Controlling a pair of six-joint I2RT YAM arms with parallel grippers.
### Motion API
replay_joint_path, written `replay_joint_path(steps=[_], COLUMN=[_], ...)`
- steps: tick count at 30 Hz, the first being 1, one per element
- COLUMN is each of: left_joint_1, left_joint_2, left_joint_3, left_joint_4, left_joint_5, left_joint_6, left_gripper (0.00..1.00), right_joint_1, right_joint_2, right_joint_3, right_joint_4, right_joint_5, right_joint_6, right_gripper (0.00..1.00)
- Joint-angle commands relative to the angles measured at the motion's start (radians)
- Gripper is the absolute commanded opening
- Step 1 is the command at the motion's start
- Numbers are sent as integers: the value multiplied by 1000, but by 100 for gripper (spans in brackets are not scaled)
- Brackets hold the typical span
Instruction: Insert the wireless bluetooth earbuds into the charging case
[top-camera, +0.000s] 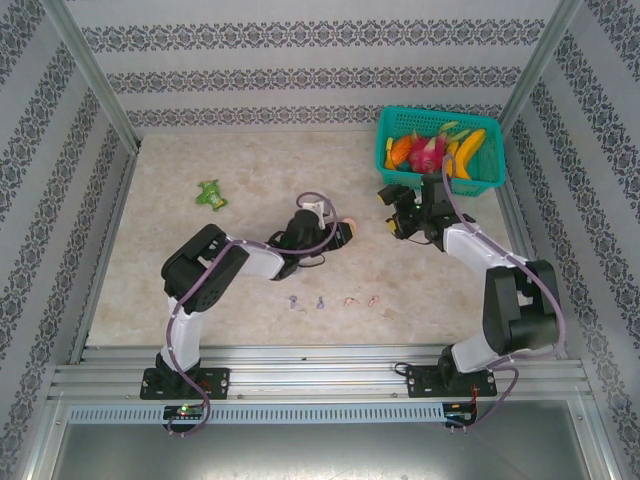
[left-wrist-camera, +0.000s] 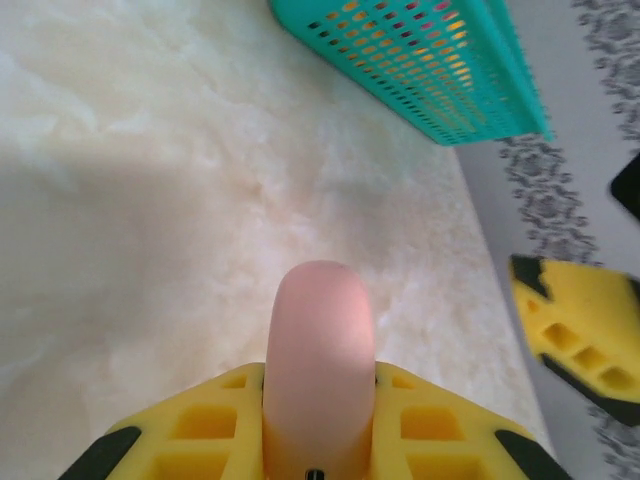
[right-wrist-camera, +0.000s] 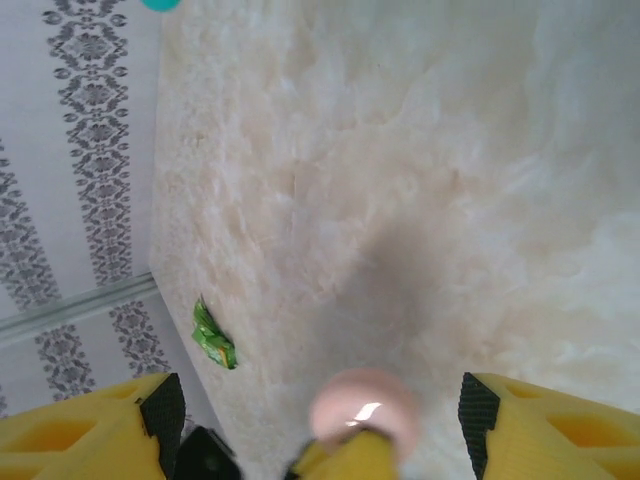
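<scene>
Earbuds (top-camera: 321, 302) are lying in a loose row, two purple and two pale pink, on the counter (top-camera: 200, 290) close to its near edge, between the two arm bases. Left hand (top-camera: 342, 233) is clenching a pink charging case (left-wrist-camera: 320, 340) over mid-counter. Right hand (top-camera: 397, 222) is hanging just beside it, fingers (right-wrist-camera: 560, 430) spread wide and released, the case showing between them, apart from both. Teal basket (top-camera: 486, 184) is sitting in the far right corner. Green object (top-camera: 210, 194) is lying far left, any print too small to read. Bare counter is stretching between hands and earbuds.
</scene>
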Motion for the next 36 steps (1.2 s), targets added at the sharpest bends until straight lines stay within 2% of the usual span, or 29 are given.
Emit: replay_joint_path(steps=[1, 6, 11, 20, 36], left_joint_1=[77, 121, 122, 123, 128], left_joint_2=[-78, -139, -187, -210, -226], left_joint_3=[16, 49, 95, 132, 143], left_joint_4=[16, -94, -256, -339, -352], left_joint_5=[312, 522, 590, 600, 574], left_joint_6=[27, 91, 188, 232, 239], left_gripper=[0, 0, 0, 0, 0], right_joint_1=[6, 8, 28, 74, 142], right_joint_2=[-43, -124, -175, -174, -123], right_joint_3=[-63, -161, -195, -205, -241], right_joint_4=[78, 237, 279, 320, 327], right_joint_5=[-56, -161, -219, -236, -201], right_joint_6=[-210, -326, -386, -400, -420], right_gripper=[74, 74, 74, 72, 69])
